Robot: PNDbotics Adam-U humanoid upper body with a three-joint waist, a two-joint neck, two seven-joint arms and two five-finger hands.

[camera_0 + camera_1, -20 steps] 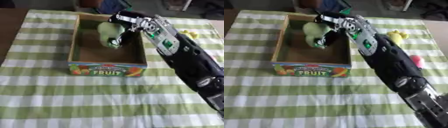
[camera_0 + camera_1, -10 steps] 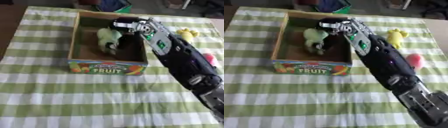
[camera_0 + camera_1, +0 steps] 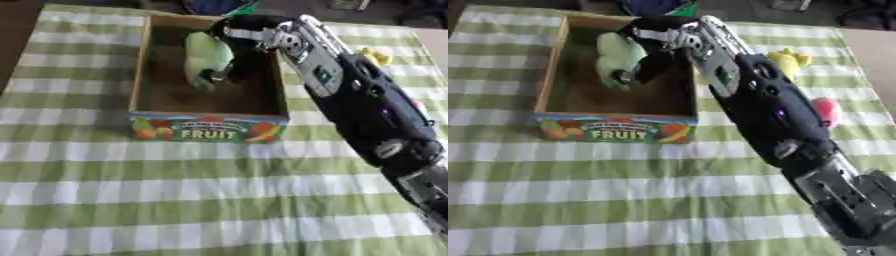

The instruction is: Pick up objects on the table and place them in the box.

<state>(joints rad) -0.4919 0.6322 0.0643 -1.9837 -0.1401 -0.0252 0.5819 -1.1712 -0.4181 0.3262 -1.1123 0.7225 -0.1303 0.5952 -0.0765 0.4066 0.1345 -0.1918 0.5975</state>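
Right robot hand [image 3: 249, 37] letting go of the green fruit [image 3: 206, 56] inside the box [image 3: 140, 75].
I'd finish uncurling; yellow toy [image 3: 787, 61] waits near the tabletop's far right edge.

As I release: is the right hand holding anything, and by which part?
No longer: the right hand is letting go of the pale green object at its upper right side, inside the fruit box.

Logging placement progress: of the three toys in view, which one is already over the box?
The pale green toy, being let go by the right hand inside the box. The yellow toy and the pink one lie on the cloth to the arm's right.
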